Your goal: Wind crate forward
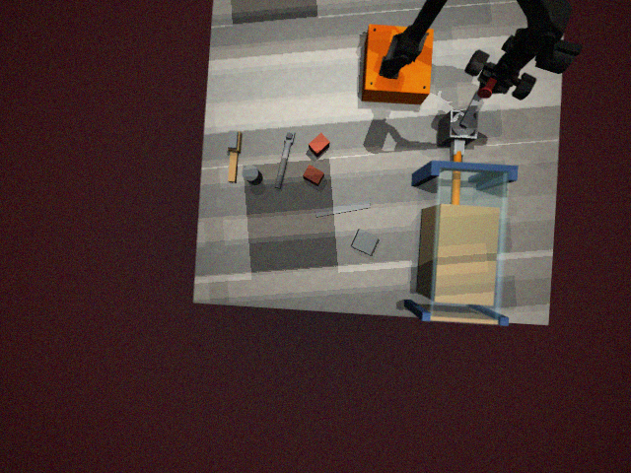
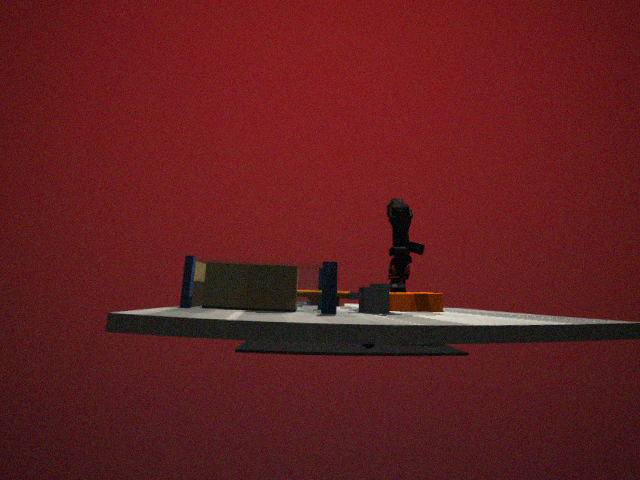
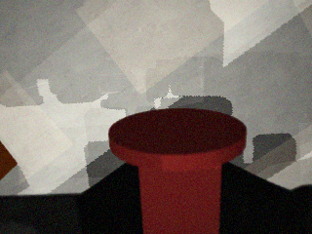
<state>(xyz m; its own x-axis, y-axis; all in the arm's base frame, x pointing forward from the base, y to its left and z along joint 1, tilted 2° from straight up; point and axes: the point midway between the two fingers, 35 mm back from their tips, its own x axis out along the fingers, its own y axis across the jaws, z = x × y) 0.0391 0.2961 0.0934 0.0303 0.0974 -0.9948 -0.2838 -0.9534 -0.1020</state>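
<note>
My gripper is shut on the red knob of the winch handle. The handle's grey arm slopes from the knob down to the top of the winch. Its key end appears seated there; the hole itself is hidden. An orange strap runs from the winch through the blue mouth frame to the tan crate. The crate sits flat inside the clear-panelled cubby, with a gap between its front and the mouth frame.
An orange block stands beside the winch, under the arm. Left of the cubby lie a wooden-handled tool, a grey cylinder, a long grey tool, two red blocks, a thin strip and a grey plate.
</note>
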